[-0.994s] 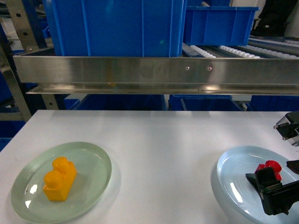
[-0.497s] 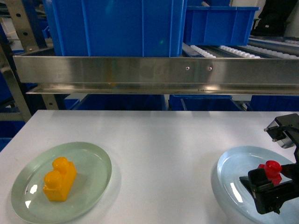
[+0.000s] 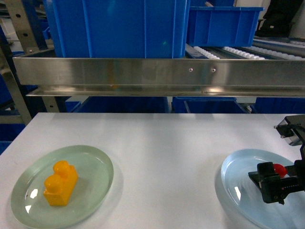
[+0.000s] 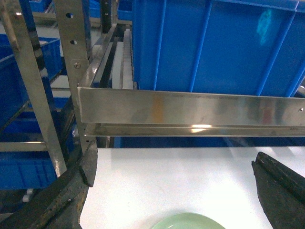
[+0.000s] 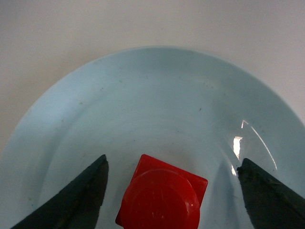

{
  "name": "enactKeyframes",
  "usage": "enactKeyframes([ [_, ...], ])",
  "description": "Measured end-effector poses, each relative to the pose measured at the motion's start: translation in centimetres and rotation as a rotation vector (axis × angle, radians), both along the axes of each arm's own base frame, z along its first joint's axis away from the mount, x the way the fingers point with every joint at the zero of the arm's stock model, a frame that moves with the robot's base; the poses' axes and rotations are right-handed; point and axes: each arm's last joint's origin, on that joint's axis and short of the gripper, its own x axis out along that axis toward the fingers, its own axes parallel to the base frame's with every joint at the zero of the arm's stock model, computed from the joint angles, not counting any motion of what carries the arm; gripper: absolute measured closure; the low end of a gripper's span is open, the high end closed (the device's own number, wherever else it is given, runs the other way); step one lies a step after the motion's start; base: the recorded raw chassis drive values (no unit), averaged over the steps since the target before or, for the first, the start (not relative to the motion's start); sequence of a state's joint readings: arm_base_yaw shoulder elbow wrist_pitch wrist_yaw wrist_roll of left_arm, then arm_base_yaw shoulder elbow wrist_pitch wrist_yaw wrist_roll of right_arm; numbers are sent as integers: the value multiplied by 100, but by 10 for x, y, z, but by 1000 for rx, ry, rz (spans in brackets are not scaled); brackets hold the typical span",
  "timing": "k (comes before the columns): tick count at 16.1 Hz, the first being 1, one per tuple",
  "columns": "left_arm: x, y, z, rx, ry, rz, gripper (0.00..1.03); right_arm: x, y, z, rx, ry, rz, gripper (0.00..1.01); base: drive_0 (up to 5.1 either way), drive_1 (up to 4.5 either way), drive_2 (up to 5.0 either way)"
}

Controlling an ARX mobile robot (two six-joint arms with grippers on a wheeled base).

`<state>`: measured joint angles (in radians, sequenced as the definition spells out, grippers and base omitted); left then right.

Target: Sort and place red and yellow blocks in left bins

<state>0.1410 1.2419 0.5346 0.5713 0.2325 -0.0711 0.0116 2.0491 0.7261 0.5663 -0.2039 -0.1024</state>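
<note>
A small red block (image 5: 162, 198) sits on a pale-blue plate (image 5: 143, 95) at the table's right. My right gripper (image 5: 172, 162) is open, one finger on each side of the block with a gap on both sides. In the head view the right gripper (image 3: 277, 181) hides most of the red block (image 3: 280, 168). The yellow block (image 3: 60, 182) lies on a green plate (image 3: 90, 162) at the left. My left gripper (image 4: 174, 191) is open and empty above the table, on my side of that green plate (image 4: 188, 222). Blue bins (image 3: 119, 28) stand on the rack behind.
A steel rail (image 3: 157, 71) runs across in front of the bins, above the table's far edge. A second blue bin (image 3: 221, 24) and a roller conveyor (image 3: 248, 51) are at the back right. Rack uprights (image 4: 33, 86) stand at the left.
The right gripper has moved forward over the pale-blue plate and now straddles the red block, covering most of it in the head view. The yellow block has not moved.
</note>
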Motion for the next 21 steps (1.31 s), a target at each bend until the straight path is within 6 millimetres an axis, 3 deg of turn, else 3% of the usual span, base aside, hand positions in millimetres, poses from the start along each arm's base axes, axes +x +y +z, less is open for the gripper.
enactKeyframes([
  [1,0,0,0,0,0,0,5,-2,1,-8,47,39,-13,46,0,0,0],
  [2,0,0,0,0,0,0,5,-2,1,-7,67,30,-15,72,0,0,0],
  [3,0,0,0,0,1,0,5,-10,-4,-6,70,12,-34,74,0,0,0],
  [6,0,0,0,0,0,0,5,-41,-16,48,12,-265,-62,74,0,0,0],
  [13,0,0,0,0,0,0,5,-134,-14,142,-4,-603,-63,74,0,0,0],
  [19,2,-3,-1,-2,28,-5,5,-139,-12,147,-21,-654,-75,74,0,0,0],
  [21,18,-8,3,-3,64,-15,5,-139,-12,147,-21,-654,-75,74,0,0,0],
])
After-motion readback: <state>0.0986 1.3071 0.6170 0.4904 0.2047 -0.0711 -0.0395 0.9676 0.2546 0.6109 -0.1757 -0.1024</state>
